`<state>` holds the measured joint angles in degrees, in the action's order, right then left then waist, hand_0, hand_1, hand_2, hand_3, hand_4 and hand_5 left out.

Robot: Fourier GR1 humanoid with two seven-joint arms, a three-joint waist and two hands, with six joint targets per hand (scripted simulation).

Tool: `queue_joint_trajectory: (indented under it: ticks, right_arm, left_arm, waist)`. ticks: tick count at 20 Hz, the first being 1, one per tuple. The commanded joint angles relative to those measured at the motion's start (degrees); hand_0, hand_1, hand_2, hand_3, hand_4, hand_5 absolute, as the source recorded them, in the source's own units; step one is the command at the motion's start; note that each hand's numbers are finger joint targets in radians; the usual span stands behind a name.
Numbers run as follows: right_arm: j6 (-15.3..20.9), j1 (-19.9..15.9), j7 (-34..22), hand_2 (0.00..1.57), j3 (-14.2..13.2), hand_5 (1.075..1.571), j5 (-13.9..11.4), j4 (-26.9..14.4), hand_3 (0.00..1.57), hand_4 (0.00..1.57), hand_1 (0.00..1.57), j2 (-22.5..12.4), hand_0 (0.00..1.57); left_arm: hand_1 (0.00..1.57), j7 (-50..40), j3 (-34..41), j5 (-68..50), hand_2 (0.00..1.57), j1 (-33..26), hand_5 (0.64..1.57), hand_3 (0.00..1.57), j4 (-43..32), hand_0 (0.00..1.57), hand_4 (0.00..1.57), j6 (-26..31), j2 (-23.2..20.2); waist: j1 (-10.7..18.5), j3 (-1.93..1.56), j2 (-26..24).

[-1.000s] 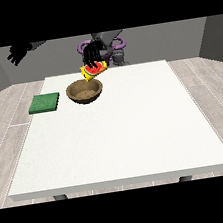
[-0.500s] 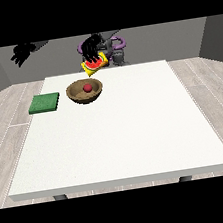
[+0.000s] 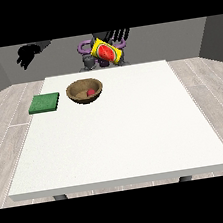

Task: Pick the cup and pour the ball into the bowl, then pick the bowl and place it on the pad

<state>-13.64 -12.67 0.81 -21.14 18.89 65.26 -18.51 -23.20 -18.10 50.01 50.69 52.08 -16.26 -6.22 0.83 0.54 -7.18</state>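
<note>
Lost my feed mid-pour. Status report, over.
Hand at view's right holds nothing; cup in mid-air, tilted, behind table. Other hand raised, holding nothing. Ball in bowl. Pad beside bowl, nothing between.

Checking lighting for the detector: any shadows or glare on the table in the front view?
Front view: the white table is evenly lit with no glare; only a faint shadow hugs the bowl; the ball inside and the green pad read clearly.

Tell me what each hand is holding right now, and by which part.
The hand at the view's right holds nothing; the yellow cup is in mid-air, tilted, clear of its fingers. The hand at the view's left holds nothing. The red ball lies in the bowl.
</note>
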Motion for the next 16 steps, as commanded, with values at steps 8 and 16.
queue_joint_trajectory:
  ticks: [8, 16]
  right_arm:
    - [7.0, 2.3, 3.9, 0.00, -0.3, 1.563, -2.2, -2.0, 0.00, 0.75, 0.00, 5.6, 0.00]
    - [8.0, -1.1, 10.8, 0.00, 0.0, 1.567, -2.3, -7.3, 0.00, 0.74, 0.00, 9.5, 0.00]
  left_arm:
    - [0.00, 14.3, 30.0, -42.8, 0.00, -2.1, 1.566, 0.00, 13.1, 0.00, 1.05, 15.6, -4.6]
    - [0.00, 13.3, 39.4, -55.1, 0.00, -0.1, 1.555, 0.00, 11.7, 0.00, 1.05, 30.9, -17.0]
  waist:
    - [8.9, -0.28, 4.8]
    - [10.6, -0.57, 12.4]
